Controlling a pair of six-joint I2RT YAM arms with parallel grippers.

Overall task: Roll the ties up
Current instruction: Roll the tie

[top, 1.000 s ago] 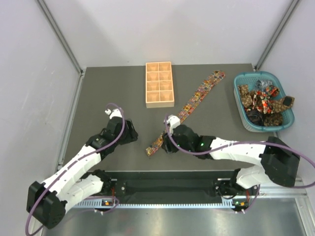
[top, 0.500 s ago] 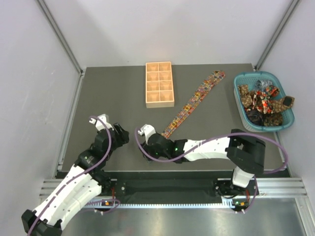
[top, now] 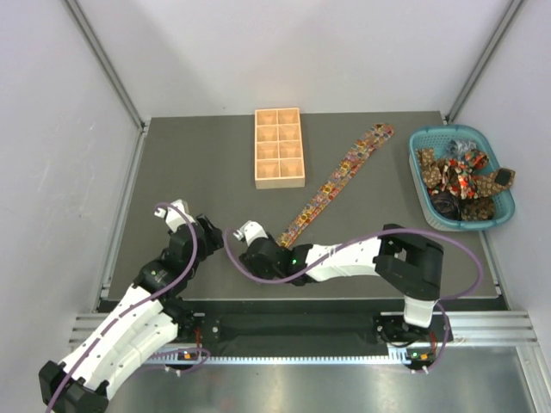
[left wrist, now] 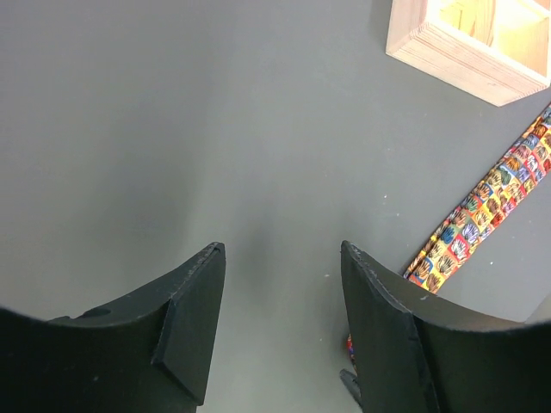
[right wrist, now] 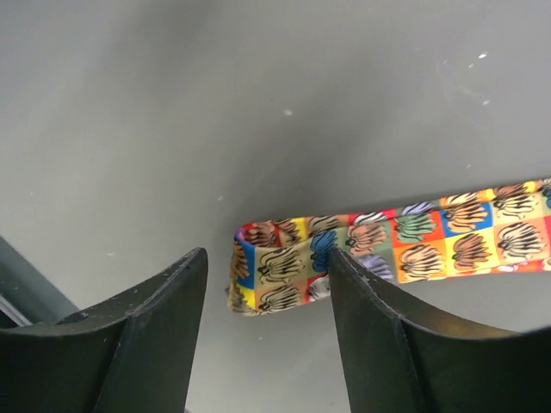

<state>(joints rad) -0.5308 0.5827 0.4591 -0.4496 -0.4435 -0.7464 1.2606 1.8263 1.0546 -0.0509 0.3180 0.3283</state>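
One tie (top: pixel 340 176), printed in small coloured squares, lies stretched diagonally on the dark table from the back right toward the front middle. Its narrow near end (right wrist: pixel 275 267) is folded back on itself into a small loop. My right gripper (right wrist: pixel 268 253) stands open just short of that loop. Its right finger (right wrist: pixel 370 301) overlaps the fabric in view, and nothing is pinched. In the top view the right gripper (top: pixel 263 255) sits low at the tie's near end. My left gripper (left wrist: pixel 282 245) is open over bare table, left of the tie (left wrist: pixel 482 206). More ties (top: pixel 461 176) lie bunched in the basket.
A tan wooden tray (top: pixel 279 147) with several compartments stands at the back middle; its corner (left wrist: pixel 448 52) shows in the left wrist view. A teal basket (top: pixel 426 138) sits at the right edge. The left gripper (top: pixel 211 234) is a short gap left of the right gripper.
The right arm has swung left and nearer. The tie's near end, in view from above a second ago, is now hidden by the right gripper. The left arm drew back toward its base.
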